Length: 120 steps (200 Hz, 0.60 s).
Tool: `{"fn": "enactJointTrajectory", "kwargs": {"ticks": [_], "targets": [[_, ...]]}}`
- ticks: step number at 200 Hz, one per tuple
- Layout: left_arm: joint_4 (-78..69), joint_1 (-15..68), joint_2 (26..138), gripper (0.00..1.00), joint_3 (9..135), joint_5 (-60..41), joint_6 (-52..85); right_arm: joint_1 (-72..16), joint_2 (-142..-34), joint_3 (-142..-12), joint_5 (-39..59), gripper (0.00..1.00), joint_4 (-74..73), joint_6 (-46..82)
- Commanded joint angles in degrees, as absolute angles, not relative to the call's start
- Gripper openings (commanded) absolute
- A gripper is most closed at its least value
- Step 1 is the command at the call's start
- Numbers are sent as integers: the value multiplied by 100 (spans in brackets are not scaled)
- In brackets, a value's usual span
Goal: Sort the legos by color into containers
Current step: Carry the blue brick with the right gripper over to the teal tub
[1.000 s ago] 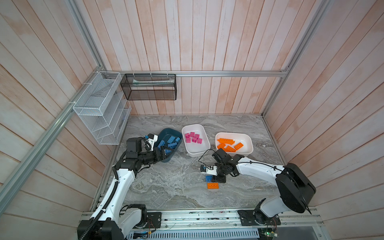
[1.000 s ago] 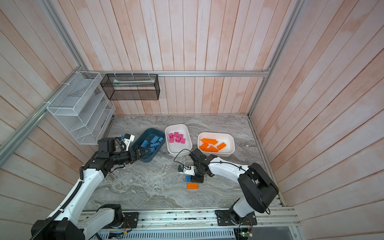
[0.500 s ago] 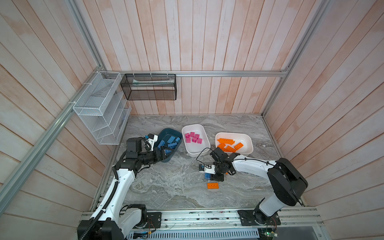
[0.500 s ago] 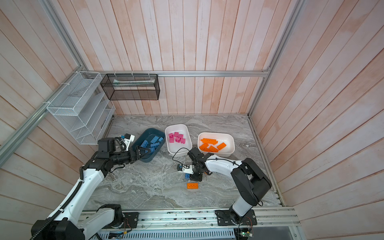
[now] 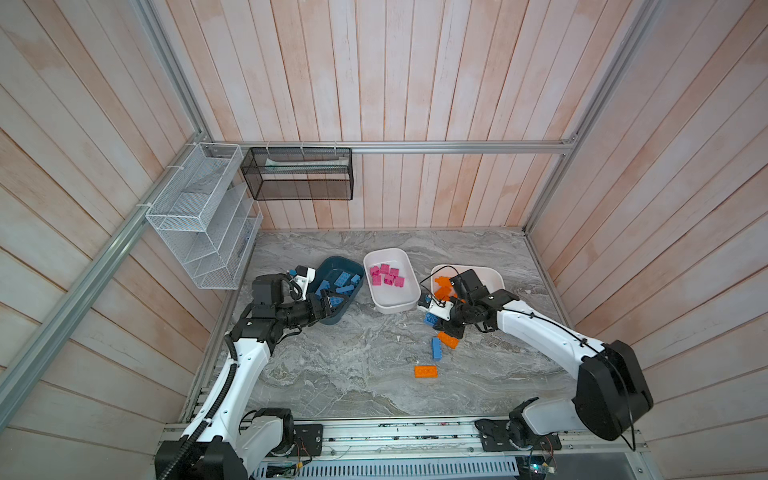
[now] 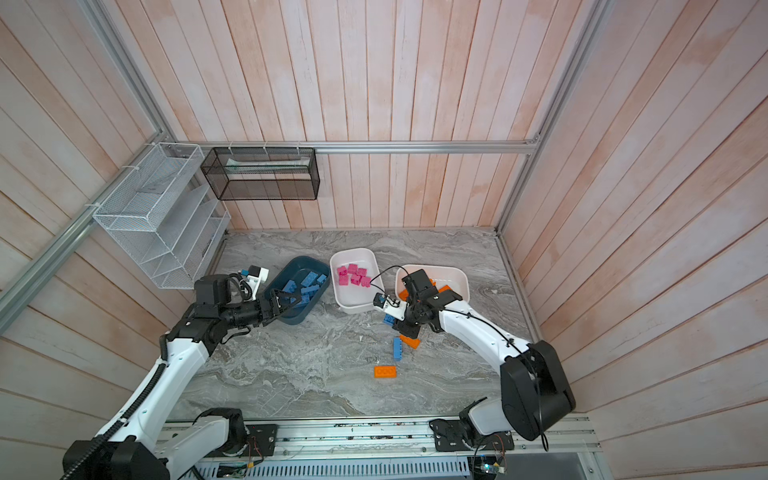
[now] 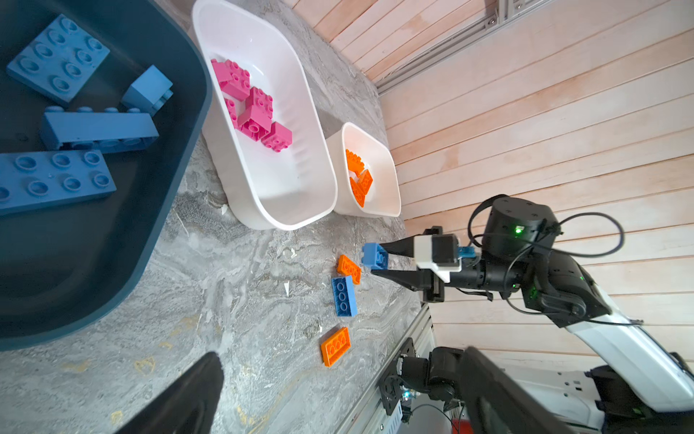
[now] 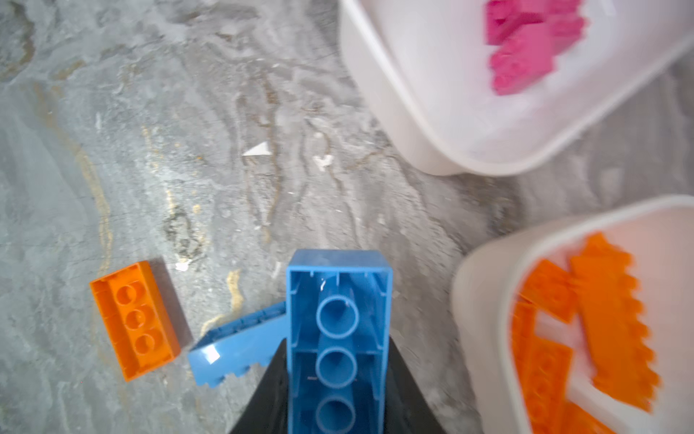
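Observation:
My right gripper (image 5: 441,319) is shut on a blue lego (image 8: 338,330) and holds it just above the marble table, also seen in the left wrist view (image 7: 375,256). Under it lie a loose blue lego (image 5: 436,348) and an orange lego (image 5: 449,340); another orange lego (image 5: 426,371) lies nearer the front. The dark teal container (image 5: 332,322) holds blue legos, the middle white container (image 5: 395,305) pink ones, the right white container (image 5: 494,276) orange ones. My left gripper (image 5: 330,305) hangs open and empty over the teal container's near rim.
A white wire-mesh rack (image 5: 199,224) hangs on the left wall and a black mesh basket (image 5: 297,178) on the back wall. The front rail (image 5: 395,434) borders the table. Marble floor (image 5: 332,374) lies bare between the arms.
My right gripper has shut on the blue lego and lifted it slightly, turning towards the white containers. The left arm has not moved.

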<state>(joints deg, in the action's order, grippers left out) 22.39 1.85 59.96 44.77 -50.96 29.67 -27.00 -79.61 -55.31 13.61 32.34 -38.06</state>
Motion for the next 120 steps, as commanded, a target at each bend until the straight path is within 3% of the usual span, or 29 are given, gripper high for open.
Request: {"fn": "enactJointTrajectory", "kwargs": {"ticks": [1,24,53,88,120], "targets": [[1846,261,6057,100,4443,-5299,3105,-2181,-7737,-5684,976,20,3499,-3670],[1827,351,6199,100,4558,-5282,3072,-1518,-7888,-5917,493,20,3439,-3649],[1721,390,6283,100,4626,-5268,3121,-1136,-8087,-6157,587,20,3148,-3724],[1878,384,6302,100,4735,-5176,3004,-1196,-8332,-6495,1328,20,2960,-3715],[2203,334,6280,100,4821,-4980,2829,-1873,-8625,-6774,1772,21,2575,-3454]]}}
